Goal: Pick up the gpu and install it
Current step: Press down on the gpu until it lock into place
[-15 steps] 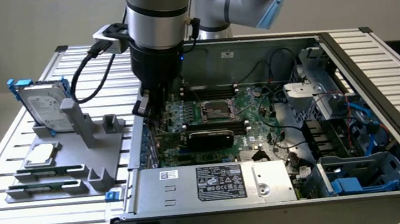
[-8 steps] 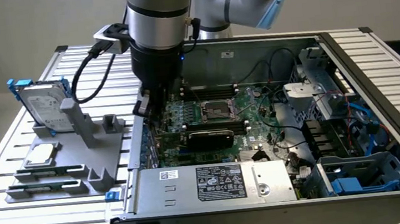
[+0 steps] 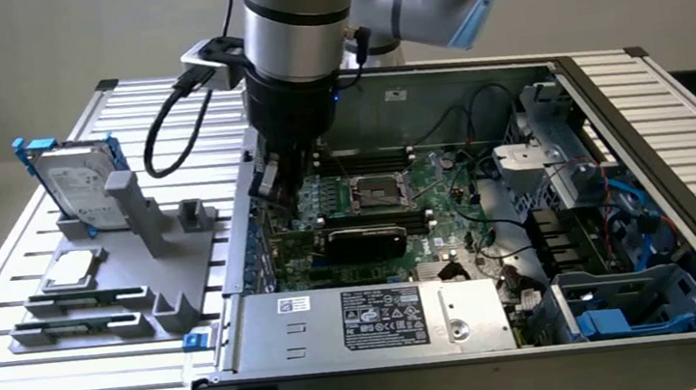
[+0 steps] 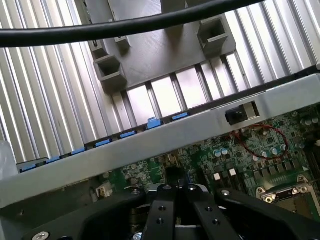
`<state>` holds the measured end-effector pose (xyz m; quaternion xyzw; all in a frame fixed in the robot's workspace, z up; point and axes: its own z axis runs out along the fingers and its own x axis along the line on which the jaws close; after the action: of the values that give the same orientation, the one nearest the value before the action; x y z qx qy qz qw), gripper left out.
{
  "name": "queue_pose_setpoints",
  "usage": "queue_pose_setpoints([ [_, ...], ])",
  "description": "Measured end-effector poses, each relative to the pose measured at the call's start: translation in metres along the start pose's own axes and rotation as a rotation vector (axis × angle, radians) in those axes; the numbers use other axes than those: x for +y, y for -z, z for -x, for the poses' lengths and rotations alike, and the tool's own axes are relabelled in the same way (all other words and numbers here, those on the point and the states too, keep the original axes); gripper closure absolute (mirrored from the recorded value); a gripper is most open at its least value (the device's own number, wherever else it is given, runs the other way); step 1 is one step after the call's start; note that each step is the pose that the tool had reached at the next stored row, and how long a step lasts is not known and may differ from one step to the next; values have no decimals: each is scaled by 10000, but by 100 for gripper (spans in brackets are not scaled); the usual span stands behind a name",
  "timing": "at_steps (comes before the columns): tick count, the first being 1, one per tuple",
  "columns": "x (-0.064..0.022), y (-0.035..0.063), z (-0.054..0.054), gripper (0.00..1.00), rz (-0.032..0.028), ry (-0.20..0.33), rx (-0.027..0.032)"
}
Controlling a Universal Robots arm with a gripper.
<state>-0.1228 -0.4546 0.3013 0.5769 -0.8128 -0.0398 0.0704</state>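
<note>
Gripper [image 4: 176, 197] over motherboard [image 3: 376, 213], gpu [image 3: 367, 242] seated.

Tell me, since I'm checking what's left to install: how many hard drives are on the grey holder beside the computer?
1. A silver hard drive with a blue frame stands upright at the far end of the grey holder, on the exterior view's left. The slots in front of it hold other parts.

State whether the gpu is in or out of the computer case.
In. The gpu sits inside the computer case, standing on the motherboard.
</note>
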Motion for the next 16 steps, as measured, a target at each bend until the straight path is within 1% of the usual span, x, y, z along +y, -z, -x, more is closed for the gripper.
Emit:
queue_pose_setpoints([
  [6, -125, 52, 43, 89, -9, 147, 22],
  [10, -146, 67, 50, 89, -34, 442, 56],
  [12, -148, 68, 51, 89, -75, 675, 78],
  [15, -149, 68, 51, 89, -179, 1113, 120],
  [16, -150, 69, 51, 89, -228, 1194, 120],
])
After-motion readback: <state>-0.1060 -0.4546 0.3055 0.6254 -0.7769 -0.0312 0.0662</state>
